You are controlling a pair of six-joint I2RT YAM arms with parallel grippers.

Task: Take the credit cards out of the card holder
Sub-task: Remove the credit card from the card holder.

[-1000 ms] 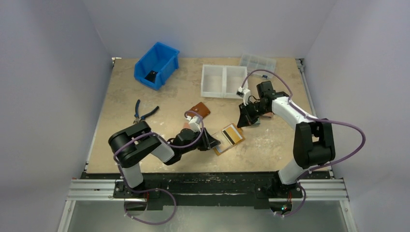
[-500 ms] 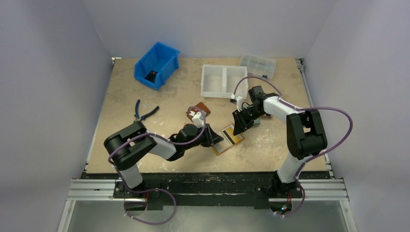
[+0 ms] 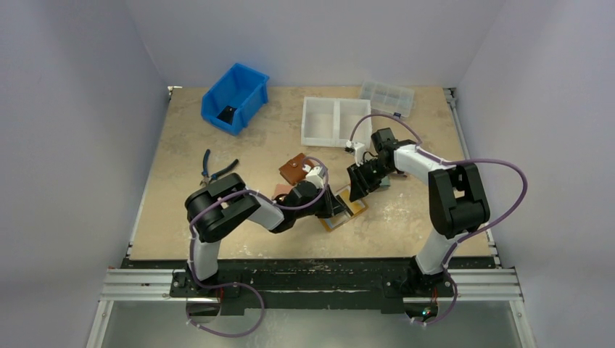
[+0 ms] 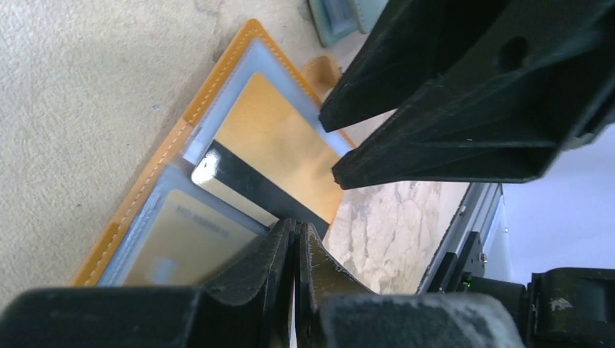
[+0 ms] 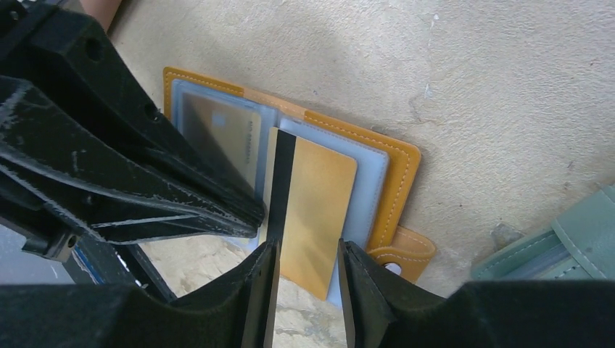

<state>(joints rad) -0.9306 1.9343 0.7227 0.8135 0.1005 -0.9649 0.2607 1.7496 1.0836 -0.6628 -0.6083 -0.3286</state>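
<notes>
As the card holder (image 3: pixel 344 211) lies open mid-table (image 3: pixel 181 138), count: one holder, two credit cards (image 4: pixel 279 134) showing, a gold card (image 5: pixel 226 132) sleeved, a striped card (image 5: pixel 313 210) half out. Holder's long axis runs near-left to far-right; striped card lies across it, poking toward left gripper, right jaws apart astride its end. Left gripper (image 4: pixel 296 229) pinched together, tips at the stripe edge

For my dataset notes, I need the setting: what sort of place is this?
Probably a robot lab test cell: two arms bolted to a metal rail, a worn wooden table boxed by plain white walls.
</notes>
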